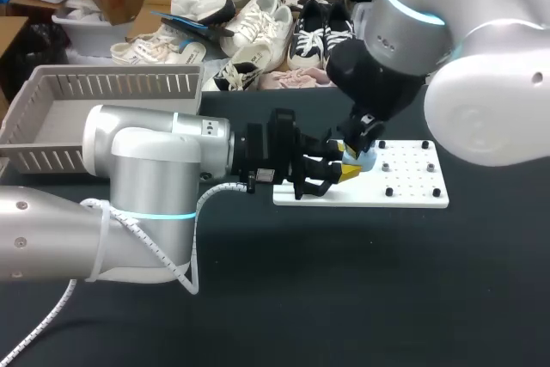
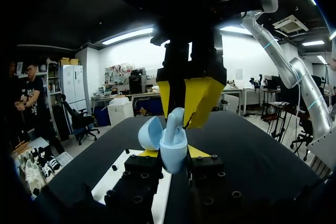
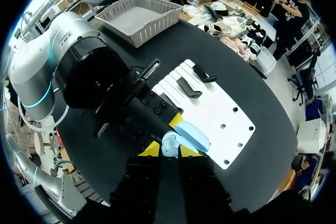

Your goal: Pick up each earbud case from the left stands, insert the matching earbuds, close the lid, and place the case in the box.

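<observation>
A light blue earbud case (image 2: 174, 153) with its lid (image 2: 151, 132) swung open sits between the yellow tips of my left gripper (image 2: 173, 157), which is shut on it and holds it just above the white stand board (image 1: 404, 185). My right gripper (image 2: 185, 109) comes down from above, shut on a pale blue earbud (image 2: 173, 124) whose lower end is in the open case. In the right wrist view the case (image 3: 169, 143) and its lid (image 3: 193, 136) show just ahead of my right gripper (image 3: 169, 151). In the head view both grippers (image 1: 337, 171) (image 1: 359, 148) meet over about the middle of the board.
The white board carries two black stands (image 3: 189, 87) and several small black pegs (image 1: 404, 165). A grey slatted basket (image 1: 51, 154) stands at the table's far left. Dark table surface lies open in front of the board.
</observation>
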`<move>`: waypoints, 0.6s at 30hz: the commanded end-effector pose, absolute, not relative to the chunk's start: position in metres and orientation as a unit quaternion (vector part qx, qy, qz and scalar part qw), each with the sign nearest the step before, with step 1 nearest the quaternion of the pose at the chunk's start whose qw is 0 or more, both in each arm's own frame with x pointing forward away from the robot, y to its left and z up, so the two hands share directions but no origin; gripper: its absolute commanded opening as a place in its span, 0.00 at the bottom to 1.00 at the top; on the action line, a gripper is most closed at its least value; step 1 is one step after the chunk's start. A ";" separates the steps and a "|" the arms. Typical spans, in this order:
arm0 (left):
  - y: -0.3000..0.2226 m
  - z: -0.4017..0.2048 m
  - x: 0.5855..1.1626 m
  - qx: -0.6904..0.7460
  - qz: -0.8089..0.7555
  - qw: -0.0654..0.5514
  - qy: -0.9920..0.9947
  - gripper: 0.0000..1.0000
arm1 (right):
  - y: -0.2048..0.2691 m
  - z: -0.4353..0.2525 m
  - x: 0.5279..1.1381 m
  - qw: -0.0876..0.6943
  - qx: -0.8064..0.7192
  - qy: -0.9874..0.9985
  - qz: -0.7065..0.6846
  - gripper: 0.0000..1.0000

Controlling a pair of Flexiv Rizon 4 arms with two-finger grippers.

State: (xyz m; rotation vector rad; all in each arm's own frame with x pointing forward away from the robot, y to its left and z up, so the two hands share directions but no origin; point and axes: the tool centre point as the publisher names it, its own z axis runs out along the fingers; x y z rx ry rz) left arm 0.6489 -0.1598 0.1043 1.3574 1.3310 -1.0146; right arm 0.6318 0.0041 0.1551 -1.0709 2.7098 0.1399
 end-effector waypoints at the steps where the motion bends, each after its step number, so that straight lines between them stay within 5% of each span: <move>1: -0.161 0.104 0.648 0.553 -0.413 0.477 0.545 0.00 | 0.003 0.158 0.628 0.115 -0.361 0.924 0.044 0.00; 18: -0.161 0.104 0.648 0.553 -0.413 0.477 0.545 0.00 | 0.002 0.155 0.631 0.114 -0.355 0.927 0.043 0.00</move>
